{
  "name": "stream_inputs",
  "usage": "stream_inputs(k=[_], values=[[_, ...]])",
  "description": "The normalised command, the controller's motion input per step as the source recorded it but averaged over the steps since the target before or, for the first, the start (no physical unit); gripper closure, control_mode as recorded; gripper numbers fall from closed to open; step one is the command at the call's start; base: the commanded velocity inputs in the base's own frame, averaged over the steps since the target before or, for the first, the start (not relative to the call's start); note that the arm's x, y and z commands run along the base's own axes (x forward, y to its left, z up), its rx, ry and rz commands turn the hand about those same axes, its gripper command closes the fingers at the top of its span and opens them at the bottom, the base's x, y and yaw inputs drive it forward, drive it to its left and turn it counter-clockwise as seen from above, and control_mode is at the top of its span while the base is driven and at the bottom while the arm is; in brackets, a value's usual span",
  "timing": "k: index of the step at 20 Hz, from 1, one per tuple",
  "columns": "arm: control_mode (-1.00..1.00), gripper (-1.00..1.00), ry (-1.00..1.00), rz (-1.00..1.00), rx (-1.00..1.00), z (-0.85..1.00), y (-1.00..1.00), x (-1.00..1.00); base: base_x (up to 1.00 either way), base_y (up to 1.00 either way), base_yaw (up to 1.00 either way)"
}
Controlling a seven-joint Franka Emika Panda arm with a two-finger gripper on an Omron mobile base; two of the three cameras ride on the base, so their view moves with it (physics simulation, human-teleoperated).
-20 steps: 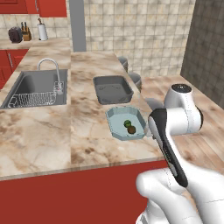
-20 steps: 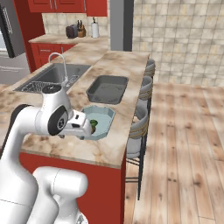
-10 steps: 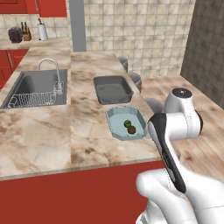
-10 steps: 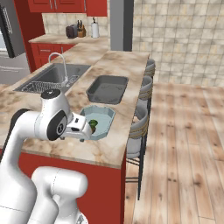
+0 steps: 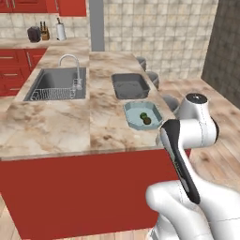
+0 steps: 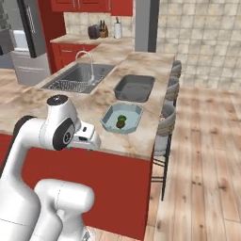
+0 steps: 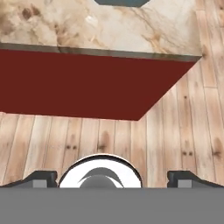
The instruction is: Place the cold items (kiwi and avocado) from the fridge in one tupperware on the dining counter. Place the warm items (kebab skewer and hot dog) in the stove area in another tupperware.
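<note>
On the marble-topped table (image 5: 56,126) with red sides, a pale blue shallow plastic tupperware (image 5: 142,115) sits near the front corner on the stool side. Inside it lie two small items close together: a green rounded avocado (image 5: 143,115) and a darker brownish-green kiwi (image 5: 148,121), though they are too small to tell apart with certainty. Just behind that container, farther along the table, stands a dark grey rectangular tupperware (image 5: 129,86), with nothing visible in it. A steel sink (image 5: 58,84) with a curved chrome faucet (image 5: 70,65) is set into the table to the left of both containers.

The white arm is folded low beside the table's front corner, its wrist at about table-edge height. From the hand view the end effector (image 7: 111,177) points down at the wooden plank floor (image 7: 175,131) past the table's red corner, its two dark tips set wide apart, released, with nothing between them.
</note>
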Motion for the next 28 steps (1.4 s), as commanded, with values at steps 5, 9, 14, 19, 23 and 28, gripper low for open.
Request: stream_inputs(k=[5,9,14,19,23,28], values=[[1.0,-1.0,0.0,0.0,0.0,0.0,0.0,0.0,-0.53,0.72,0.86],[1.0,-1.0,0.0,0.0,0.0,0.0,0.0,0.0,-0.31,0.48,0.97],[1.0,-1.0,0.0,0.0,0.0,0.0,0.0,0.0,0.0,0.24,0.91],[1.0,-1.0,0.0,0.0,0.0,0.0,0.0,0.0,0.01,0.59,0.77],[1.0,-1.0,0.0,0.0,0.0,0.0,0.0,0.0,0.15,0.69,0.72],[1.0,-1.0,0.0,0.0,0.0,0.0,0.0,0.0,0.44,0.62,0.68]])
